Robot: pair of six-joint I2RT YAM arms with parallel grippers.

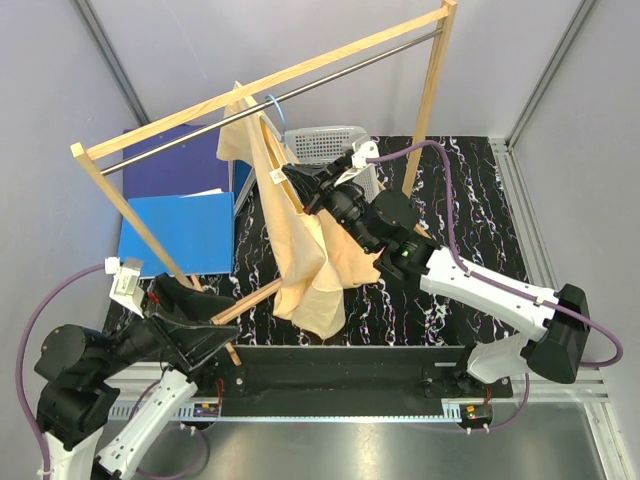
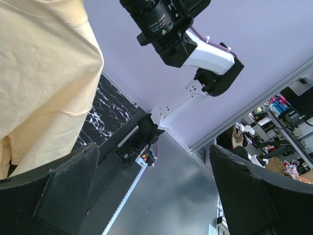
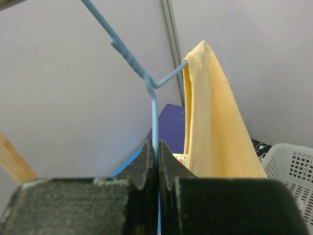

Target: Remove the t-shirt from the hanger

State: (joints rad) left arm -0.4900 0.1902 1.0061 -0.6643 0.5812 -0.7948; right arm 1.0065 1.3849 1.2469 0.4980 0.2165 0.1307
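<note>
Centre of the table [image 1: 470,200], the t-shirt [image 1: 300,245] hangs off the hanger [image 3: 153,100], which hooks up under the rack [image 1: 260,84]. Just behind it, the basket [image 1: 325,142] sits beside the rack's right post. Over on the left, the front folder [image 1: 178,232] lies partly over the rear folder [image 1: 170,160]. The right gripper [image 3: 156,152] is on the hanger wire, close to the cloth. The left gripper [image 1: 205,340] is raised at near left, apart from it.
</note>
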